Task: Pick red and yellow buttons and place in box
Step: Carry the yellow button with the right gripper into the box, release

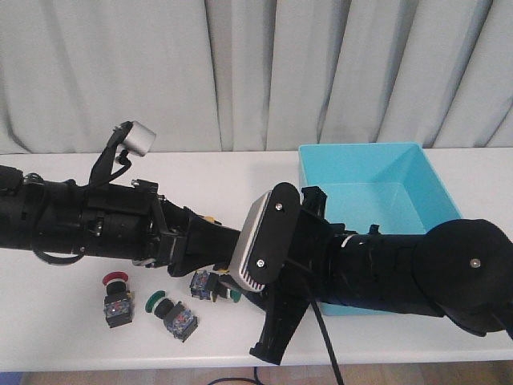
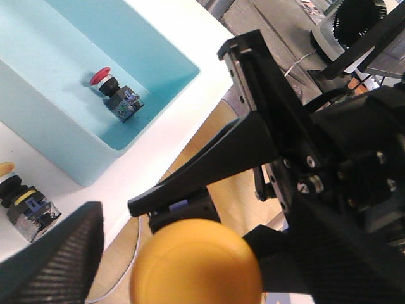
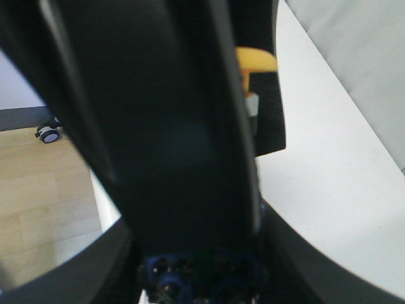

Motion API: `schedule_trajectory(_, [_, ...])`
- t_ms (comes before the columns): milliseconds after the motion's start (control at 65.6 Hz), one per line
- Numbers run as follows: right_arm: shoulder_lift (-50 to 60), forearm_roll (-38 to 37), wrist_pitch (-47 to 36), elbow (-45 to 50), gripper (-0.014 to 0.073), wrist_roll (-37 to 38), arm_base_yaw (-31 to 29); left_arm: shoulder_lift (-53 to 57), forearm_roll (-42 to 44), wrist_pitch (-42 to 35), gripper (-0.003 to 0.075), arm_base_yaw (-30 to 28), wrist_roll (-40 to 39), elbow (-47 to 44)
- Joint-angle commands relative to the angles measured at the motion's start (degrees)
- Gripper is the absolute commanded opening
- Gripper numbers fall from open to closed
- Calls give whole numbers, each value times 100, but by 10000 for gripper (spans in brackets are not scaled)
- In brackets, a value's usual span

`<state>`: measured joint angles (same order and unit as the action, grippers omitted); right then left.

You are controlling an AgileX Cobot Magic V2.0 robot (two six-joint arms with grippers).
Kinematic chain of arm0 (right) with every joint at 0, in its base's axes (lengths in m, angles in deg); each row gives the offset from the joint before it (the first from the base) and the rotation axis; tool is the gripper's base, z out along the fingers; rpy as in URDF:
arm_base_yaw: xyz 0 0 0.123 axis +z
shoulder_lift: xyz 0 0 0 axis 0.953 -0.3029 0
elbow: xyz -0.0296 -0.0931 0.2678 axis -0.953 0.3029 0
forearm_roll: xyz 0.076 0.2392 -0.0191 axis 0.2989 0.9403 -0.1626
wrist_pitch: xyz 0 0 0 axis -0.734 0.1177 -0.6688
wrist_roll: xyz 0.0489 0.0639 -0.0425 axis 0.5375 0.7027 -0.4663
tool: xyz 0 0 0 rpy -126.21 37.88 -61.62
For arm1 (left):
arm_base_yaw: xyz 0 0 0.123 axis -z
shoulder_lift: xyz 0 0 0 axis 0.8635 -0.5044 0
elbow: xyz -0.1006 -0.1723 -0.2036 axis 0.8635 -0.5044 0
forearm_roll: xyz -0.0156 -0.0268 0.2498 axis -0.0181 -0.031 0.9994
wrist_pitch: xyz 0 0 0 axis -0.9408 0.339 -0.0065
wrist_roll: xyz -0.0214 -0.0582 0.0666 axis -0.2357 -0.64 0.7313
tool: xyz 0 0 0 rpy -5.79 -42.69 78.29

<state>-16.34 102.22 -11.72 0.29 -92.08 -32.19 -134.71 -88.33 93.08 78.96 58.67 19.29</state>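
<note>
A yellow button (image 2: pixel 196 261) fills the foreground — a red button (image 2: pixel 114 93) lies inside the box (image 2: pixel 57 149).

Both arms raised high over mid-table, left gripper (image 1: pixel 215 237) beside right gripper (image 1: pixel 268 317).

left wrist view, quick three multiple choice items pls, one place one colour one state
1. Where is the red button in the left wrist view?
A on the table
B inside the box
C in a gripper
2. What colour is the cap nearest the left wrist camera?
A green
B red
C yellow-orange
3. How does the box stand?
A upright, open-topped
B tipped over
C lidded

B: the walls of the box surround the red button.
C: the yellow button fills the foreground.
A: its floor shows from above.
</note>
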Motion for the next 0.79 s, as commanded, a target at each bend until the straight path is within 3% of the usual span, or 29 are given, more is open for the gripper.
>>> schedule_trajectory(0, [142, 106, -256, -175, 230, 42, -8, 151, -262, 109, 594, 18, 21, 154])
schedule_trajectory(274, [142, 85, -1041, -161, 230, 628, -15, 151, 250, 109, 594, 18, 15, 154])
schedule_trajectory(381, [142, 85, -1028, -161, 230, 825, -303, 151, 278, 117, 594, 18, 15, 154])
schedule_trajectory(625, [142, 10, -239, -167, 230, 1607, -2074, 151, 277, 136, 594, 18, 15, 154])
schedule_trajectory(778, [142, -529, 266, -174, 230, 2163, -2861, 151, 277, 136, 594, 18, 15, 154])
